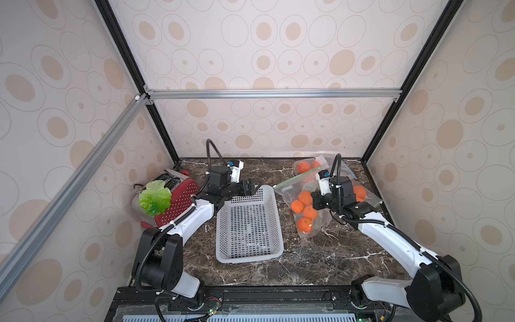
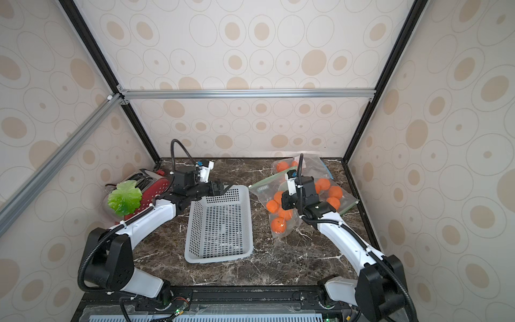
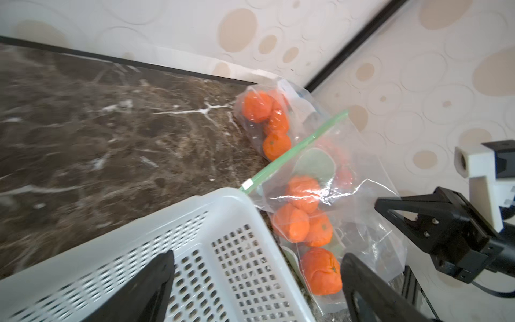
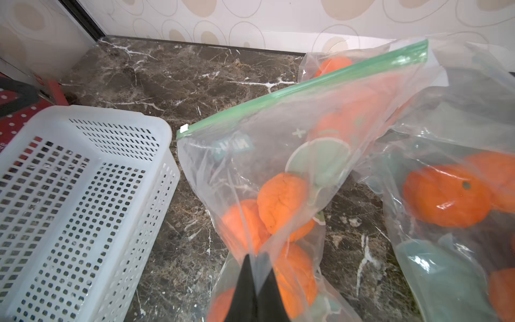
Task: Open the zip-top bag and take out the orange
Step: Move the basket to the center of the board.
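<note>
Since the zip-top bag (image 4: 250,156) looks shut along its green zip strip (image 4: 306,86), we judge that the coming move turns on where that strip lies from each tool. The right tool (image 4: 255,258) is clamped on the clear film of the bag's body, well short of the strip. The oranges (image 4: 282,203) are bunched inside the bag just ahead of its tips. Through the creased plastic we cannot tell whether it pinches one wall or both.

The left tool (image 3: 256,255) hangs empty, jaws spread wide, over the far end of the white basket (image 3: 223,195). From it, the strip's white slider tab (image 3: 246,184) sits near and ahead, just past the basket's corner. The strip's long axis runs on away from this tool, slanting over the worktop (image 3: 83,125) toward the back wall. So the left tool is the nearer to the slider, and we expect it to draw along that line while the right one anchors the bag.
</note>
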{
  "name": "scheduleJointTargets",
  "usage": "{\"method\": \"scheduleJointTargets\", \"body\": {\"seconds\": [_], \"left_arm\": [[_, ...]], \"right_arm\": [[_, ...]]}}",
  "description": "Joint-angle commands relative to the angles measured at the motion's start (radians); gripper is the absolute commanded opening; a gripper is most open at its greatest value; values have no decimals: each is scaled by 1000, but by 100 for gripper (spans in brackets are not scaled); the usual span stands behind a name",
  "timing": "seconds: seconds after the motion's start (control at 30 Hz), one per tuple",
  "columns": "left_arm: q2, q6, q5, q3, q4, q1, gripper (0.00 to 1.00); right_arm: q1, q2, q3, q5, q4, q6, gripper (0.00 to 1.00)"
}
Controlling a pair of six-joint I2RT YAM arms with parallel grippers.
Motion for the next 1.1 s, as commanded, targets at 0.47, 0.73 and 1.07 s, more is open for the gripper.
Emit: {"method": "scheduleJointTargets", "body": {"seconds": [0.47, 0.73, 1.07], "left_arm": [[252, -83, 113, 182, 115, -159, 83], [255, -181, 200, 64, 364, -179, 74], [271, -264, 232, 45, 485, -183, 44]], "right_arm": [[-8, -514, -275, 130, 149, 142, 0], [-9, -518, -248, 96, 147, 156, 0], [-8, -520, -258, 85, 156, 165, 0]]}}
